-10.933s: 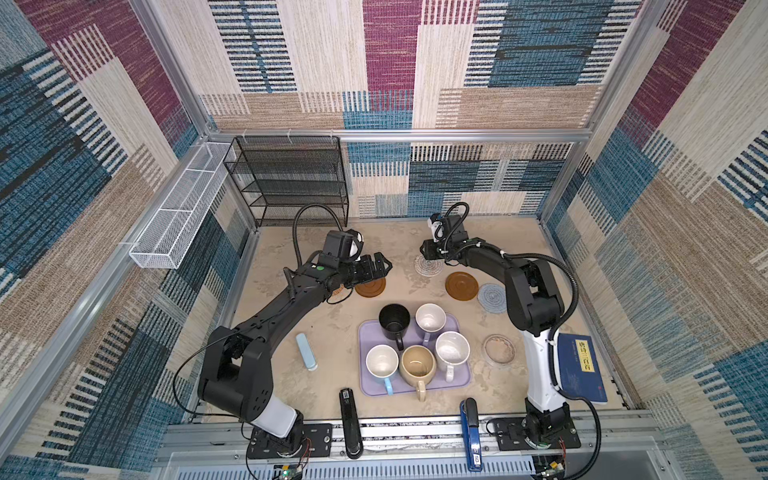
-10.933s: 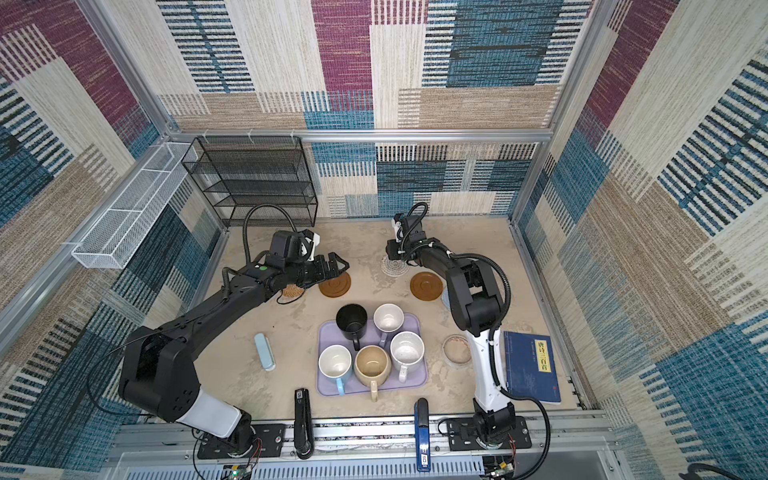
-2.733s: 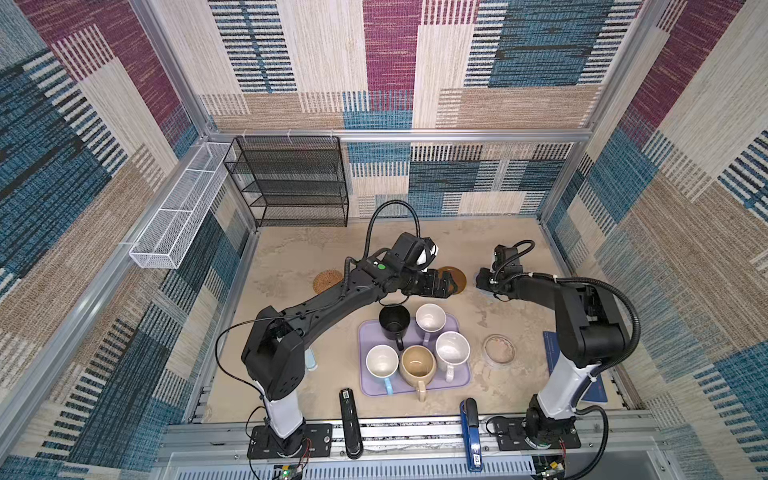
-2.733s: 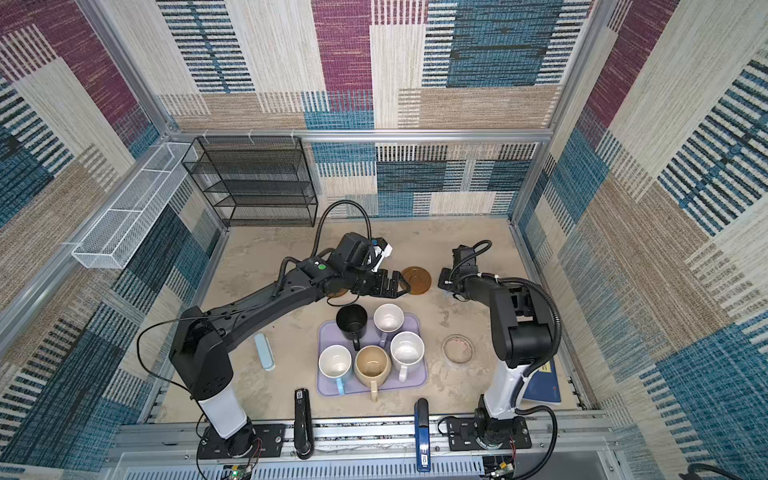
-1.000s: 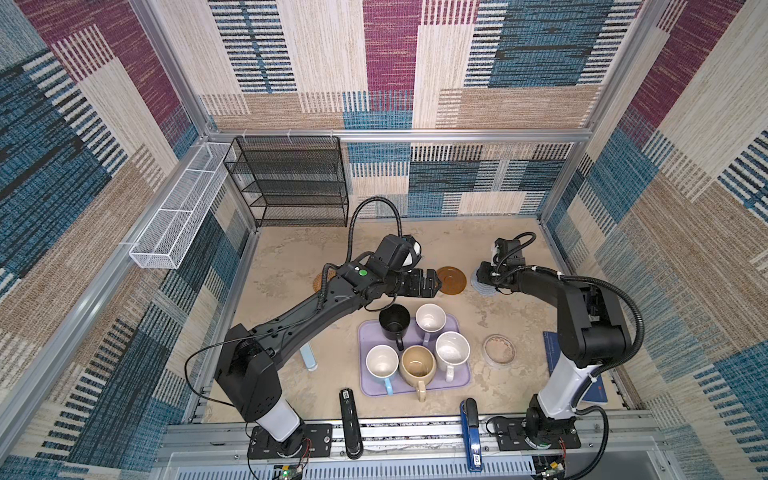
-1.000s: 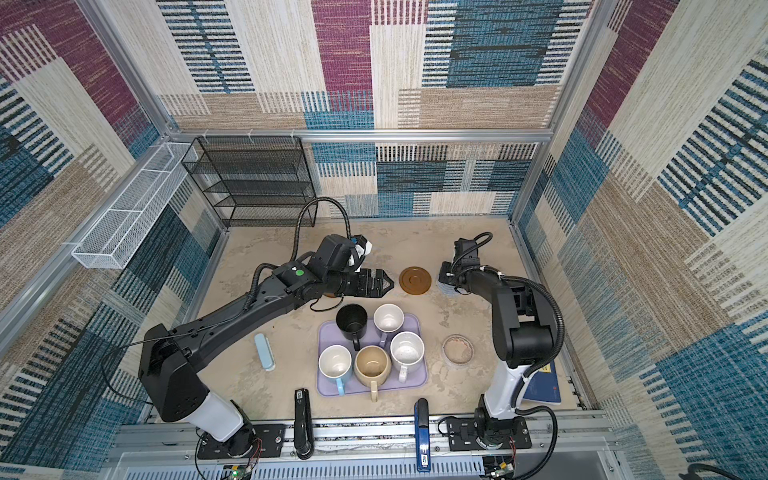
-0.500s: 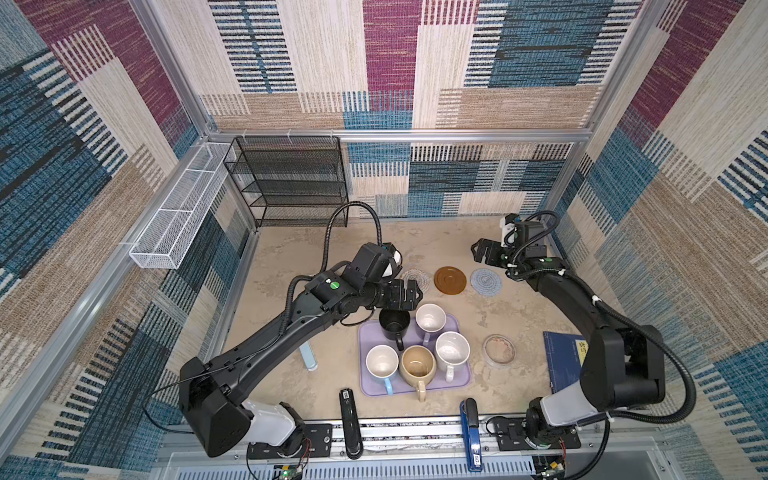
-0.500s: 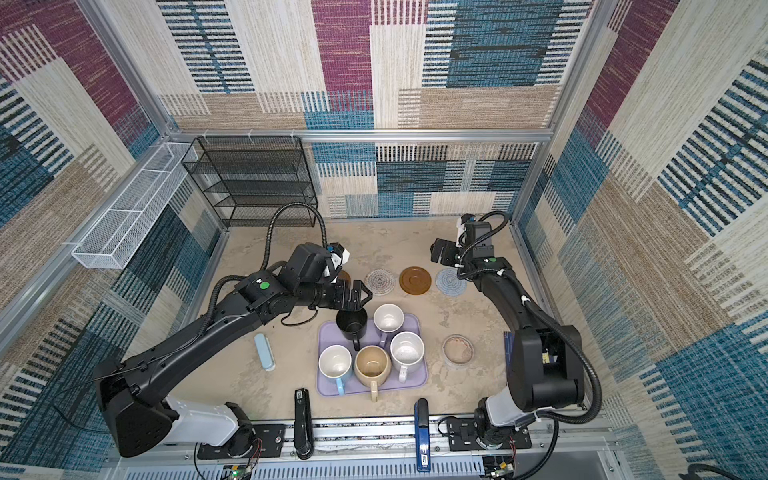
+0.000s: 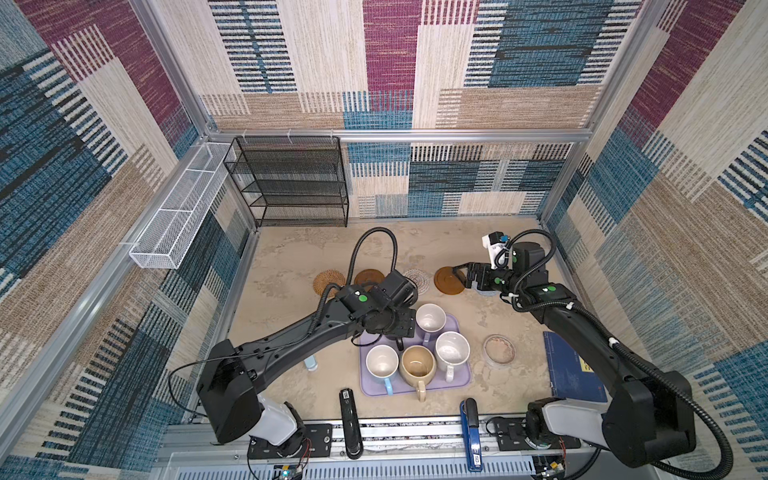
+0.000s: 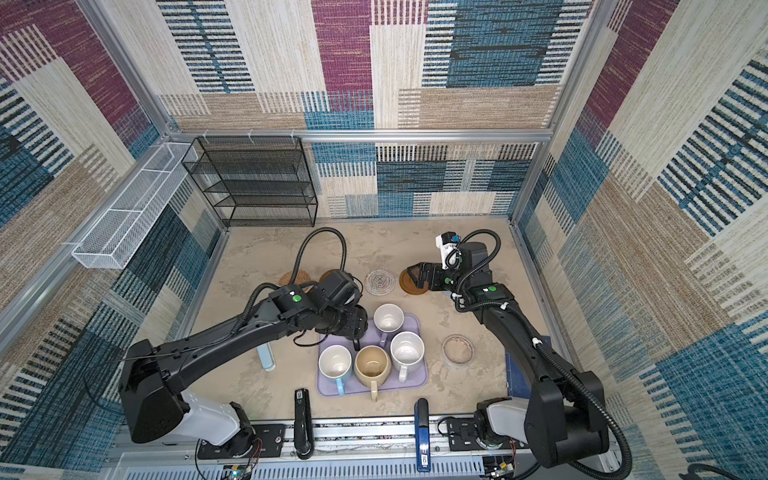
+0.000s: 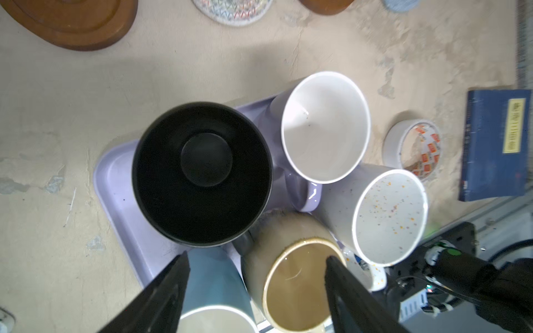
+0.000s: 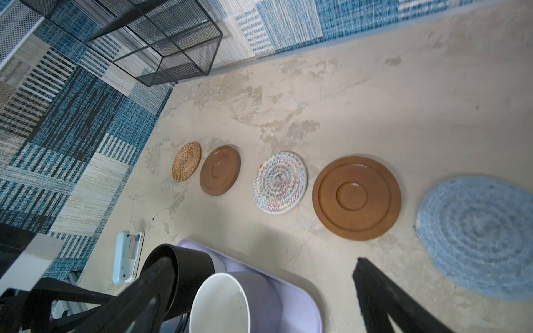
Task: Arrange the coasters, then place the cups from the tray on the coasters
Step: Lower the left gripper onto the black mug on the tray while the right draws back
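Observation:
Five coasters lie in a row at the back: rattan (image 12: 187,161), brown wooden (image 12: 220,170), whitish lacy (image 12: 279,182), a second brown wooden (image 12: 356,197) and blue-grey (image 12: 476,239). The lavender tray (image 9: 459,380) carries the cups: black (image 11: 202,174), lavender (image 11: 326,127), speckled white (image 11: 389,216), beige (image 11: 297,285) and light blue (image 11: 213,288). My left gripper (image 9: 401,328) (image 11: 255,268) hangs open over the black cup, which it hides in both top views. My right gripper (image 9: 465,276) (image 12: 259,271) is open and empty above the second wooden coaster (image 9: 449,280).
A black wire rack (image 9: 291,183) and a white wire basket (image 9: 178,224) stand at the back left. A roll of tape (image 9: 498,350) and a blue book (image 9: 573,370) lie right of the tray. A pale blue object (image 9: 309,363), a black stapler (image 9: 347,419) and a blue stapler (image 9: 469,424) lie in front.
My left gripper has come forward from the coaster row to above the black cup. My right gripper has let go of the blue-grey coaster, opened, and shifted left over the wooden one.

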`<state>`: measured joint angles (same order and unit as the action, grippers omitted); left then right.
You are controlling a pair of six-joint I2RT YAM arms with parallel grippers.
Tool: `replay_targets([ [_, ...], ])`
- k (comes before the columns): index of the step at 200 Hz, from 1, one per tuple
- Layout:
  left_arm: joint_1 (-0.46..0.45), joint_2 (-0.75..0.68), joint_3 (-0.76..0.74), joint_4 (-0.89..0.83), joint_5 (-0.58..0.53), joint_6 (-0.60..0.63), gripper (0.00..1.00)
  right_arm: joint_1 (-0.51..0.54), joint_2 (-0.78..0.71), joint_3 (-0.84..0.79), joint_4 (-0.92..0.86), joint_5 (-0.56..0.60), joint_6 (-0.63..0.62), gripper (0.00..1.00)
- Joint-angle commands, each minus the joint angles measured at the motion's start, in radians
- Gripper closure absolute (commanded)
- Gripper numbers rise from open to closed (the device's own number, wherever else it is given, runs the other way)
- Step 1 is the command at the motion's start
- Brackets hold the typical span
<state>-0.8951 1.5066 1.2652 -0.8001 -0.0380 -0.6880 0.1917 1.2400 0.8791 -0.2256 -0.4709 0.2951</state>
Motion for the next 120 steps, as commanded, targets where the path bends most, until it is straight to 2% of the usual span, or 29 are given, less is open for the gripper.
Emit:
replay_targets([
  [1, -0.010, 0.021, 0.014, -0.027, -0.079, -0.054, 0.29, 0.012, -0.029, -0.021, 0.086, -0.012, 0.040, 0.00],
  [38, -0.031, 0.047, -0.004, -0.033, -0.087, -0.101, 0.37, 0.021, -0.075, -0.046, 0.068, -0.047, 0.024, 0.01],
  [75, -0.071, 0.055, -0.002, -0.067, -0.174, -0.140, 0.40, 0.037, -0.112, -0.085, 0.103, -0.118, 0.008, 0.00],
  [120, -0.081, 0.069, -0.012, -0.078, -0.215, -0.154, 0.44, 0.042, -0.112, -0.101, 0.114, -0.113, 0.003, 0.00],
])
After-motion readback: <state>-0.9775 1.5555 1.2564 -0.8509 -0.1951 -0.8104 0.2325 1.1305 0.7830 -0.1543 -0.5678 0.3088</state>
